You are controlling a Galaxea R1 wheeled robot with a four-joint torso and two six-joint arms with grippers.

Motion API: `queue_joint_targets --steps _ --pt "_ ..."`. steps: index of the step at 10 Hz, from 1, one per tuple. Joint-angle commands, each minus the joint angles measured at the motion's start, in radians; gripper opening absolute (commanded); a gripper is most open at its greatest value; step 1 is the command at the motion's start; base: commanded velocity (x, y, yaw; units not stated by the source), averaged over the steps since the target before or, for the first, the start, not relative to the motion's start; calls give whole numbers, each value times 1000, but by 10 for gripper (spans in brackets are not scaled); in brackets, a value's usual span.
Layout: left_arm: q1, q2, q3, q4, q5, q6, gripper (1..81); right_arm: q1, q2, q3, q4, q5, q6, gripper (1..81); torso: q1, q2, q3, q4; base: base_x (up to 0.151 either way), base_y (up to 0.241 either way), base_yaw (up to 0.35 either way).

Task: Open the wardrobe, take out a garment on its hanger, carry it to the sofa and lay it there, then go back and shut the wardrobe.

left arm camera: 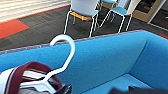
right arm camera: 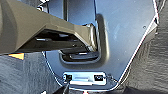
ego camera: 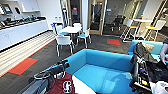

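The bright blue sofa (ego camera: 100, 72) lies right before me, its low back (left arm camera: 112, 55) close to my left wrist. My left gripper (ego camera: 62, 66) reaches in from the lower left over the sofa's near corner, open by the white hanger (left arm camera: 65, 50). The hanger's curved hook stands up in front of the sofa back. The garment (ego camera: 63, 86), dark red with a white sleeve, hangs below the gripper, and its red collar (left arm camera: 32, 68) wraps the hanger's shoulders. The right wrist view shows the robot's own grey plate and arm.
A person (ego camera: 163, 52) with a dark control rig stands at the right edge, by dark items on the sofa's far section. White chairs (ego camera: 63, 41) and a white table (ego camera: 70, 29) stand beyond the sofa. A counter (ego camera: 22, 27) lines the left wall. Orange carpet patches (ego camera: 22, 66) mark the floor.
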Motion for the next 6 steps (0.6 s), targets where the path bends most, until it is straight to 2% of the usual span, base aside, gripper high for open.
queue_joint_targets --steps 1,2,3,5,6 --pt "-152 53 4 48 43 9 811 -1 3 1 -14 -51 -2 811 0 0 0 0 0 0 0" --pt "-138 58 6 68 36 8 811 -1 5 1 -15 -51 -2 811 0 0 0 0 0 0 0" --pt "-112 35 18 71 -18 8 811 0 5 1 -13 -51 -2 811 0 0 0 0 0 0 0" --pt "-3 -79 142 80 -204 12 811 3 5 1 -15 -51 -2 811 0 0 0 0 0 0 0" --pt "55 -163 292 118 -273 12 811 6 5 0 -14 -52 -2 811 0 0 0 0 0 0 0"
